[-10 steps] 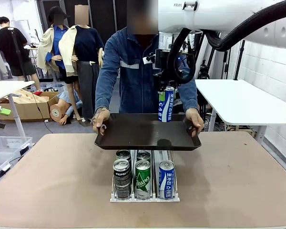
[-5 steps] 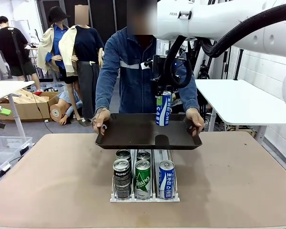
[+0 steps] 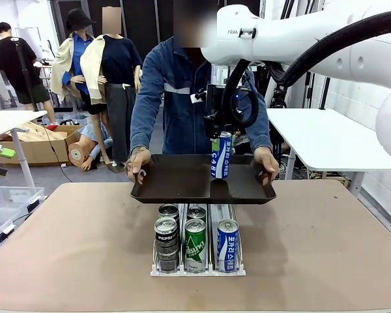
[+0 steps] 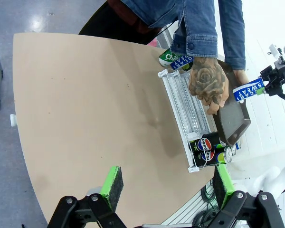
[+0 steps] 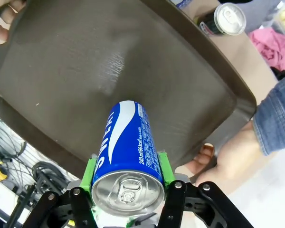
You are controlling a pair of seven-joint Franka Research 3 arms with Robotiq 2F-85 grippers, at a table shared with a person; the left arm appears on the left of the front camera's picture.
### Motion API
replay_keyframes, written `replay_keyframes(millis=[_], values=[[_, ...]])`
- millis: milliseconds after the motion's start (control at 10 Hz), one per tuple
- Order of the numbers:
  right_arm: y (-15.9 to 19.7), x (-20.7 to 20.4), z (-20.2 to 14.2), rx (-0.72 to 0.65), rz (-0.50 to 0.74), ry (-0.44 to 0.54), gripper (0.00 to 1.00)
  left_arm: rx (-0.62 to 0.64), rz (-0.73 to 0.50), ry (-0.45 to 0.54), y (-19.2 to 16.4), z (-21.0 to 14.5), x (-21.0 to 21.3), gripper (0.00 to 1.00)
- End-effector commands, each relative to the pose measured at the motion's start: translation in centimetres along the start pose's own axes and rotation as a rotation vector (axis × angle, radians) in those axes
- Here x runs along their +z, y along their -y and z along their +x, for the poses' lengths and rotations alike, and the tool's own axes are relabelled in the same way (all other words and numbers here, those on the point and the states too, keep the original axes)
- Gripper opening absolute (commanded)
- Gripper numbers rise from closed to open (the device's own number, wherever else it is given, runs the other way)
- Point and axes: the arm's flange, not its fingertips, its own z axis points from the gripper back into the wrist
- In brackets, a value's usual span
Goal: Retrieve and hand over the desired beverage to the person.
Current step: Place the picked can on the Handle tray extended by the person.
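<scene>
My right gripper (image 3: 221, 135) is shut on a blue and white beverage can (image 3: 221, 155), gripping it near the top and holding it upright. The can hangs low inside a dark tray (image 3: 176, 189), and contact with the tray floor cannot be told. The person (image 3: 182, 98), in a denim jacket, holds the tray by both ends at the table's far edge. The right wrist view looks down on the can (image 5: 128, 147) between green pads (image 5: 89, 173), above the tray (image 5: 85, 61). My left gripper (image 4: 167, 185) stands open high over the table, nothing between its fingers.
A white rack (image 3: 197, 244) with several cans stands mid-table just under the tray's near edge. The person's hands (image 3: 138, 163) grip the tray rims. Bare tan tabletop (image 3: 65, 248) lies to both sides of the rack.
My right gripper has carried the can down and a little left, lower into the tray. The person and tray have held still.
</scene>
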Motion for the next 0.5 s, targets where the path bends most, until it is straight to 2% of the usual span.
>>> replay_keyframes(millis=[0, 200, 300, 400], values=[[0.09, 0.02, 0.56, 0.029, -0.005, 0.015, 0.02, -0.004, -0.004, 0.004, 0.07, -0.10, 0.19, 1.00], [0.21, -0.39, 0.68, 0.029, 0.000, 0.007, 0.02, -0.004, -0.004, 0.004, 0.07, -0.10, 0.19, 1.00], [0.22, -0.36, 0.66, 0.029, 0.000, 0.005, 0.05, -0.004, -0.004, 0.004, 0.07, -0.10, 0.19, 1.00], [0.22, -0.40, 0.72, 0.031, 0.002, 0.001, 0.18, -0.004, -0.004, 0.004, 0.07, -0.10, 0.19, 1.00]])
